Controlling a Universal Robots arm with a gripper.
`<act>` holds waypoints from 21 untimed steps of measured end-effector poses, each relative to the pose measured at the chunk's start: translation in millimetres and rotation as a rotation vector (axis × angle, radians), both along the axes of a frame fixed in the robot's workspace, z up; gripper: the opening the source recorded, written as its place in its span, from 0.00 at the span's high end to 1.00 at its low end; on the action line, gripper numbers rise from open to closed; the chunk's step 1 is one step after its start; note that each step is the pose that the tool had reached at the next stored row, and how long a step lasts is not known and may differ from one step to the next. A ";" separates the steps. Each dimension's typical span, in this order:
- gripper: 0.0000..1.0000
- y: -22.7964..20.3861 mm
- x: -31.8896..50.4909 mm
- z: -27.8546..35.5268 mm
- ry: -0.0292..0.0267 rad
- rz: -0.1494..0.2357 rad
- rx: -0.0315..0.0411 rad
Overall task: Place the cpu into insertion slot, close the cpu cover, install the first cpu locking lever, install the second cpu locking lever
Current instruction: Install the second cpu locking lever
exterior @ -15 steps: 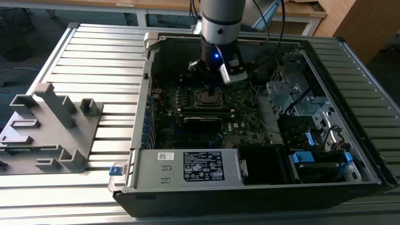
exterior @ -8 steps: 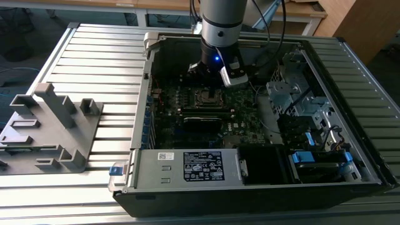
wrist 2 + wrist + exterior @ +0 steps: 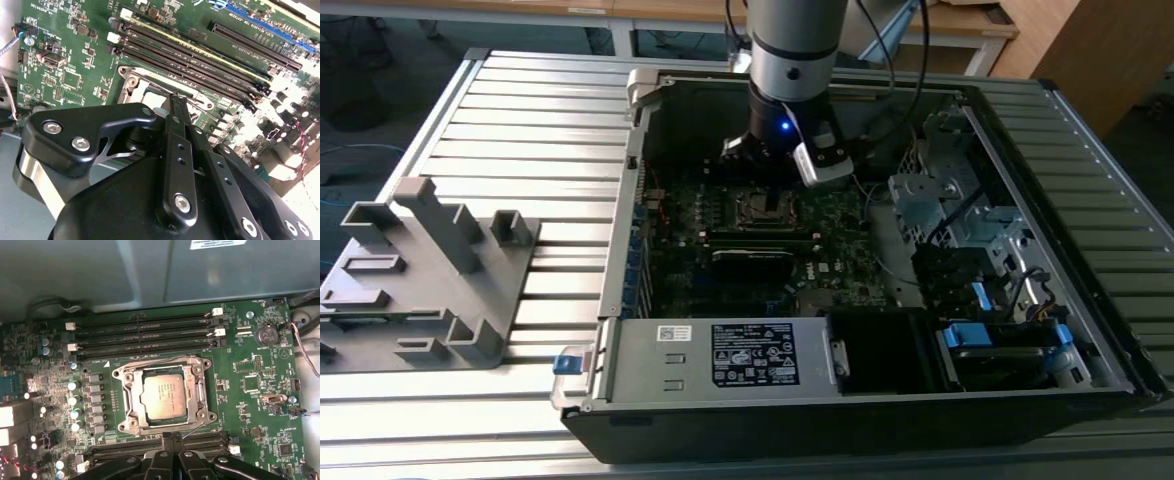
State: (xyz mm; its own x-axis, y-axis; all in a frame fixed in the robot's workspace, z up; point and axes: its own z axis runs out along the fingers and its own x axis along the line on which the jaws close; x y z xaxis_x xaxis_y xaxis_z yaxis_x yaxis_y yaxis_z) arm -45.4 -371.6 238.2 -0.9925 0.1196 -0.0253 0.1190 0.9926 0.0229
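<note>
The cpu (image 3: 165,399) lies seated flat in the insertion slot (image 3: 131,416) on the motherboard (image 3: 250,390), its dull grey metal top showing through the open window of the cpu cover (image 3: 201,390); the cover appears folded down around the chip, framing it on all sides. A thin wire locking lever (image 3: 196,428) runs along the socket edge nearest the pincer; whether it is latched cannot be told from here.

The pincer (image 3: 172,440) hangs just beside that socket edge, above the board, between the socket and the nearer bank of memory slots (image 3: 150,447); in both wrist views the fingers (image 3: 176,125) stand pressed together with no gap at the tips and nothing held between them. In the exterior view the arm (image 3: 790,60) reaches down into the open computer case (image 3: 1067,380), which rests on the slatted tabletop (image 3: 520,130).

Handling notes, as judgement: the chip is light, rigid and smooth-topped, but the contacts beneath it are fragile, so it should not be pushed sideways; the cover is thin sheet metal, stiff in its plane, best pressed on its frame and never on the chip; the lever is springy wire, slippery and small, best taken at its free bent end, where a closed fingertip can hook or press it.
</note>
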 end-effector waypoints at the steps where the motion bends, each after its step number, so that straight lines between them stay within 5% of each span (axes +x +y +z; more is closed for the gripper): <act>1: 0.89 0.0 0.0 -0.2 0.0000 0.009 -0.0007; 11: 0.89 -0.2 -10.0 -1.7 0.0000 0.025 -0.0126; 21: 0.89 -0.4 -14.1 -6.6 0.0003 0.025 -0.0320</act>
